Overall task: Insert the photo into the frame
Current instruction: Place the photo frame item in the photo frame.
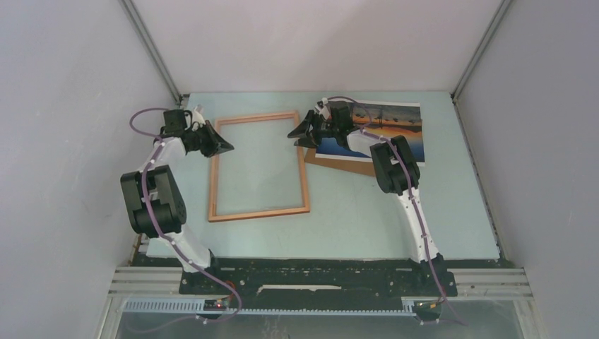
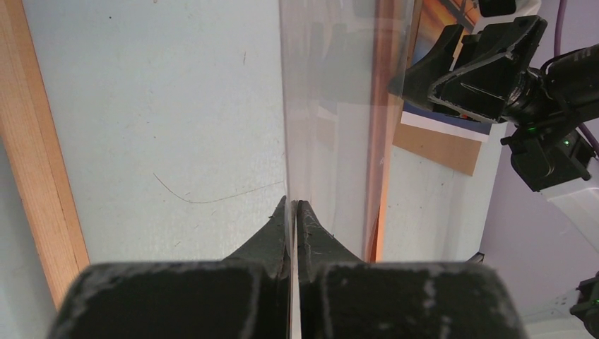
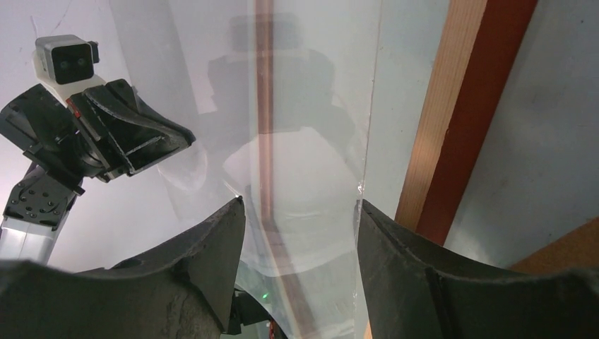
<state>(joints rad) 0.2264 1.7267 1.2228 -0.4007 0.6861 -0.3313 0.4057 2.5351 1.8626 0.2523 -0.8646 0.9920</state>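
Pale blue-green table (image 1: 395, 212), boxed in by white walls, carries the whole job. Nearest the arm bases lies the frame (image 1: 258, 211), flat, its thin reddish-brown rails enclosing what reads from above as bare tabletop. At its far left rail sits the left gripper (image 2: 291, 212), jaws pressed together on the edge of a clear pane (image 2: 332, 141) that runs away from its fingertips toward the other arm. Facing it, at the frame's far right corner, the right gripper (image 3: 300, 229) stands well open. The pane's free edge lies between its fingers, close to one of them, and nothing looks clamped there.

The pane appears to hang on that one thin pinch, so I judge it could pivot or slip out and drop onto the frame. If the right jaws close off-centre, or the two arms pull unevenly, the sheet may twist or crack. The right arm also overhangs the print, and a careless sweep could drag it.

Just beyond the right gripper, to its outer side, the photo (image 1: 399, 123) lies flat on a brown backing board (image 1: 346, 164), partly hidden under that arm and not yet in the frame. It shows an orange sunset over blue water with dark silhouettes and a thin white border. Where it is visible, it looks uncreased.
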